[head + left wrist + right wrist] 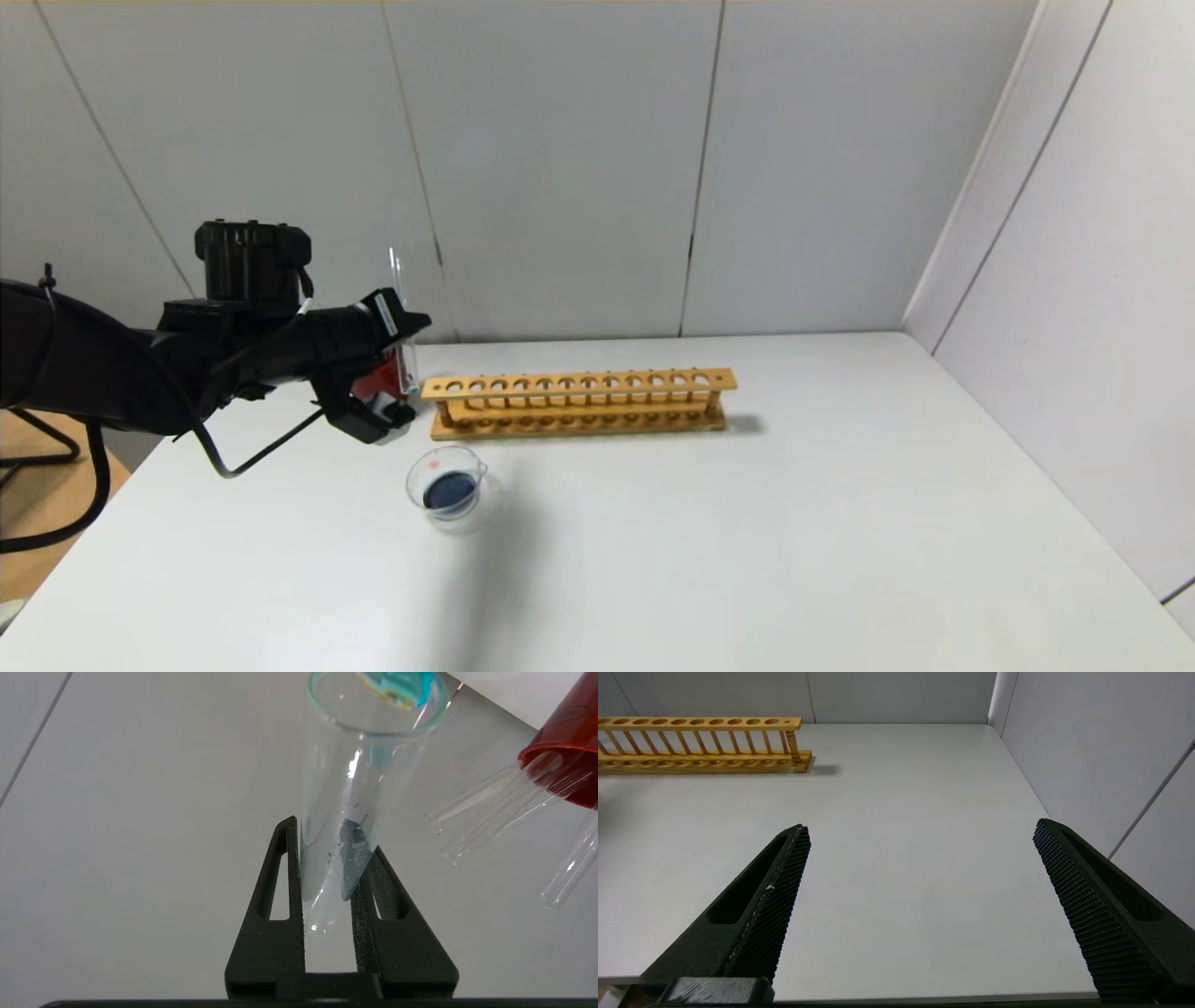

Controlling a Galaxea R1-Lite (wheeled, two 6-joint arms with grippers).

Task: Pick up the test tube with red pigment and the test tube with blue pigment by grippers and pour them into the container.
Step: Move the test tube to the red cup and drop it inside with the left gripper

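Note:
My left gripper (397,373) is shut on the test tube with blue pigment (401,280) and holds it about upright above the table's left rear, left of the rack. In the left wrist view the tube (355,765) sits between the two black fingers (289,868), clear with teal traces inside. The container (446,488), a small clear glass dish, stands in front of the gripper and holds dark blue liquid. I cannot pick out the test tube with red pigment. My right gripper (920,830) is open and empty over bare table; it is outside the head view.
A dark red cup (378,381) stands just behind the left gripper; several plain clear tubes (486,807) stick out of it (565,765). An empty wooden tube rack (579,401) lies across the table's rear, also in the right wrist view (700,742). Grey walls close the back and right.

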